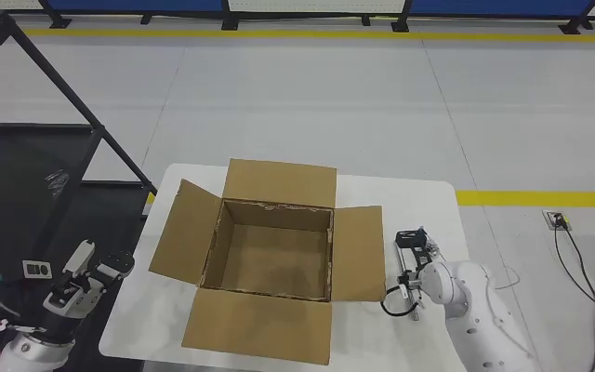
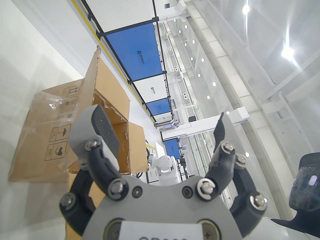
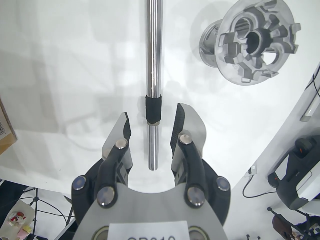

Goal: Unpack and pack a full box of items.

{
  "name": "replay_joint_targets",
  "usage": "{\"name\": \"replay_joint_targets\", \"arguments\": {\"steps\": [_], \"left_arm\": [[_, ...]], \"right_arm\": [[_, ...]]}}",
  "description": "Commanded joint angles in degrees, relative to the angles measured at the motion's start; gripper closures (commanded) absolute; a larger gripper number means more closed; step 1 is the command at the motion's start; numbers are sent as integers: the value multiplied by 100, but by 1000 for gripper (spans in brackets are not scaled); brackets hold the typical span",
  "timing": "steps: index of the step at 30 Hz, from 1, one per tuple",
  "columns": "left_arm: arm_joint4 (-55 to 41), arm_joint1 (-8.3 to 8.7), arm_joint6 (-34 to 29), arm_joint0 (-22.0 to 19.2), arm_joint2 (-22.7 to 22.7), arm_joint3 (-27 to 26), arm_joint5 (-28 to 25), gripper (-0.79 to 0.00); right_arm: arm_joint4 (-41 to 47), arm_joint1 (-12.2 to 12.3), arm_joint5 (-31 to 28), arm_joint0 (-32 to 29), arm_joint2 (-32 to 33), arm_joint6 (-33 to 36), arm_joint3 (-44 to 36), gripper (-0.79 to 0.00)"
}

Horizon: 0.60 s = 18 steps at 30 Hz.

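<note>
An open, empty cardboard box [image 1: 274,256] stands mid-table with its flaps spread out. In the right wrist view a shiny metal rod [image 3: 155,51] with a black band lies on the white table. My right gripper [image 3: 152,112] is open and straddles the rod's near end, with a gap to each pad. A grey cast metal hub [image 3: 250,38] with a round flange lies beside the rod. My left gripper [image 2: 161,116] is open and holds nothing. It is tilted up toward the ceiling, off the box's left side [image 1: 96,260].
The white table [image 1: 418,200] has bare surface right of the box, where the right arm [image 1: 460,298] hangs. A box corner [image 3: 5,128] shows near the rod. A black frame and dark netting [image 1: 56,177] stand left of the table.
</note>
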Motion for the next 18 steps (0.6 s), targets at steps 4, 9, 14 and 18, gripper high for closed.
{"name": "replay_joint_targets", "arguments": {"steps": [4,9,14,18], "left_arm": [[0,0,0,0,0,0,0,-785],[0,0,0,0,0,0,0,-785],[0,0,0,0,0,0,0,-785],[0,0,0,0,0,0,0,-785]], "right_arm": [[-76,-15,70,90,-93,-20,156,-299],[-76,-23,86,140,-130,-41,266,-231],[-44,-31,76,162,-159,-65,323,-243],[-72,-41,94,193,-220,-79,390,-246]]}}
